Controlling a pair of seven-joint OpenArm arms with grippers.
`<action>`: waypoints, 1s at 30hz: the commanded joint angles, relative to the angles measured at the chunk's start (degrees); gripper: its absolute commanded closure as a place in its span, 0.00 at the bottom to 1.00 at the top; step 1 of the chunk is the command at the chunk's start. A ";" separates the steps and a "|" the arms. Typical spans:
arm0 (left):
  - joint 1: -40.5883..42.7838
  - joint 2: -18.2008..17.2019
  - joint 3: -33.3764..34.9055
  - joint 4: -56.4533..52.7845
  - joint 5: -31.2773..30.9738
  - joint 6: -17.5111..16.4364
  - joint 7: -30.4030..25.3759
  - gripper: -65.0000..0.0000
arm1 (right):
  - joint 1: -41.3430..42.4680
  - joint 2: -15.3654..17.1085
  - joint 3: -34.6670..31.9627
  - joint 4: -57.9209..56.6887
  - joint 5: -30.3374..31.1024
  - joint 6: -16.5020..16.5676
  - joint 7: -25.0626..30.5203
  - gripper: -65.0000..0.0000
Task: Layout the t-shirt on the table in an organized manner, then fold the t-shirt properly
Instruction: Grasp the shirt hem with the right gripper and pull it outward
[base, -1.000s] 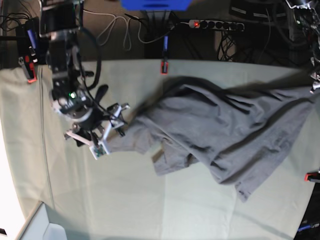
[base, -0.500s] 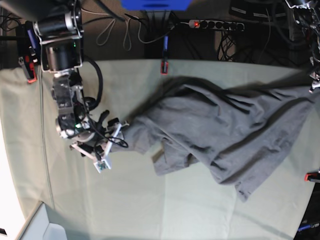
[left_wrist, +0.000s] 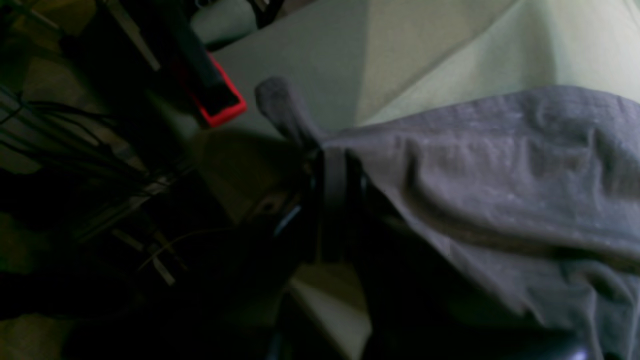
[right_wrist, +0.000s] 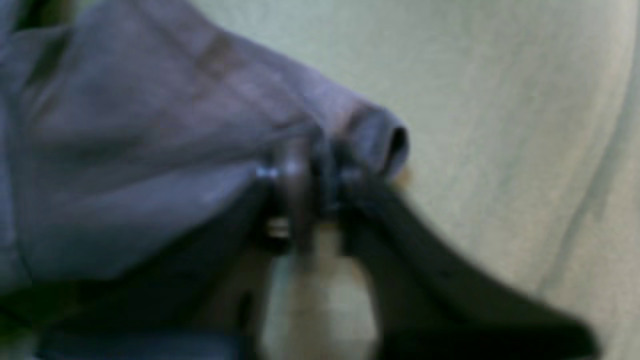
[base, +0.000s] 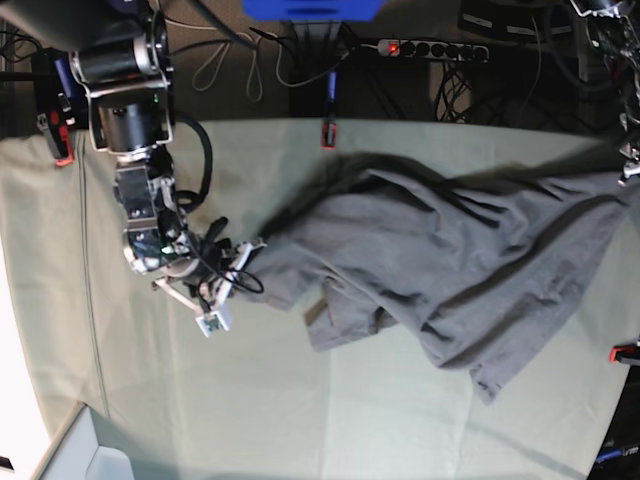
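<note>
Dark grey t-shirt (base: 440, 270): spread crumpled across middle and right of desk (base: 300, 400), stretched between 2 grippers, deep diagonal folds, 1 lower flap hanging toward near edge.

Desk: covered in pale grey-green creased cloth; red clamp (base: 327, 133) at far edge, another red clamp (base: 60, 135) at far left corner, a 3rd (base: 625, 352) at right edge.

Right gripper (base: 243, 262): at left of base view, low over the cloth, jaws still closing on the shirt's left-hand edge. In right wrist view, right gripper (right_wrist: 315, 170) closing on a rolled hem, small tube of fabric (right_wrist: 385, 140) sticking out past the jaws; t-shirt (right_wrist: 125, 165) trailing away to the left; picture blurred.

Left gripper (left_wrist: 332, 170): jaws clamped on a bunched corner of t-shirt (left_wrist: 500, 170), short nub of fabric (left_wrist: 282, 107) poking beyond the jaws. Red clamp (left_wrist: 220, 102) just beside, at desk (left_wrist: 450, 55) edge. In base view only a sliver of this arm at the far right edge; gripper itself not made out there.

Background: power strip (base: 430, 48) with lit red switch, cables, blue object (base: 310, 8) at top edge.
</note>
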 joint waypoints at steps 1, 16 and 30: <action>-0.15 -1.28 -0.48 0.85 -0.20 -0.14 -1.41 1.00 | 1.07 0.06 0.38 1.57 0.25 0.97 -0.01 1.00; -0.24 -1.28 -0.48 1.38 -0.20 -0.14 -1.41 1.00 | 1.77 0.32 2.93 38.14 0.34 0.71 -7.66 1.00; -2.61 -1.11 -0.04 1.56 -0.29 -0.14 -1.41 1.00 | 21.02 -4.43 7.06 17.84 0.51 0.88 0.16 1.00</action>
